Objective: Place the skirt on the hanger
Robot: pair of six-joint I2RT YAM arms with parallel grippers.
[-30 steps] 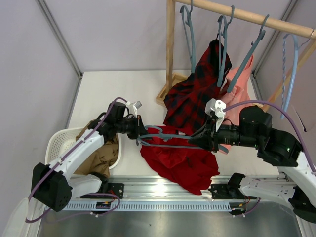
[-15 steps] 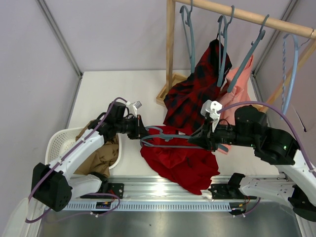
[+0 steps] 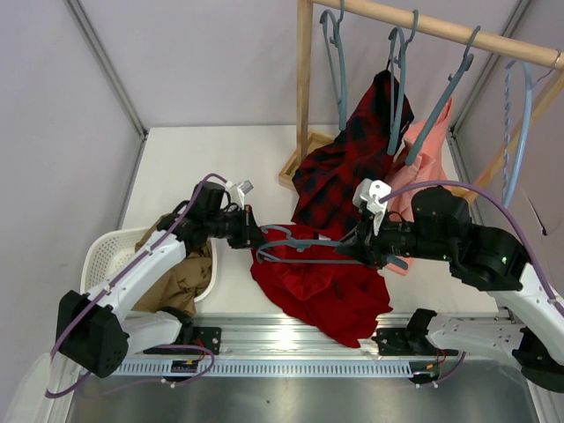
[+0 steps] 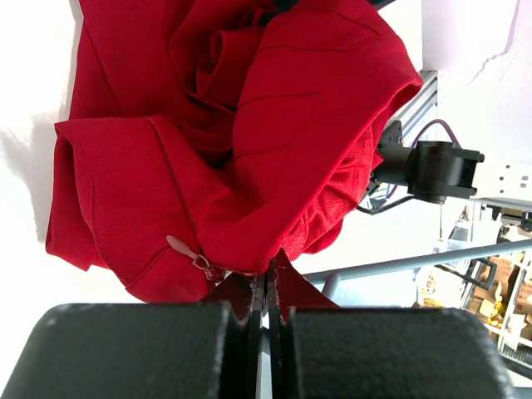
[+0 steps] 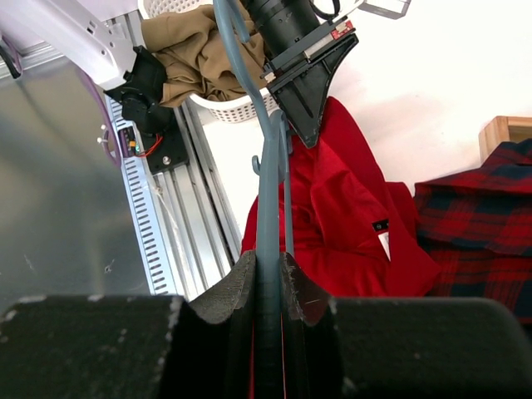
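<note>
Clamps a slim grey-blue plastic clothes hanger (image 3: 300,253) in the right gripper (image 3: 359,253), jaws drawn in tight on one thin arm of it, nothing else between them. Holds that hanger roughly level above the white table (image 3: 203,159), hook end reaching toward the left gripper (image 3: 249,234). Pinches with the left gripper, jaws pressed fully together, a fold of the large plain bright-red cloth skirt (image 3: 322,295) caught at their very tips.

From the left wrist: red cloth bunched in loose folds just past the fingertips (image 4: 245,293), with a small pale pull tab (image 4: 183,248) lying on it near them.

From the right wrist: hanger running straight out from between the dark pads (image 5: 229,299), passing close beside the black wedge of the left gripper; cannot tell whether touching.

Skirt crumpled on the table between the two arms, directly under the hanger, lower part spilling over the near edge onto the metal rail (image 3: 264,339). Not yet on the hanger.

Behind it, a red-and-black plaid garment (image 3: 344,172) and a pale pink garment (image 3: 429,154), both drooping from a wooden bar (image 3: 441,31), with the plaid hem reaching down to the skirt's far edge. At far left, beside the left arm, a white plastic basket (image 3: 110,251) with a tan-brown garment (image 3: 181,278) in it.
</note>
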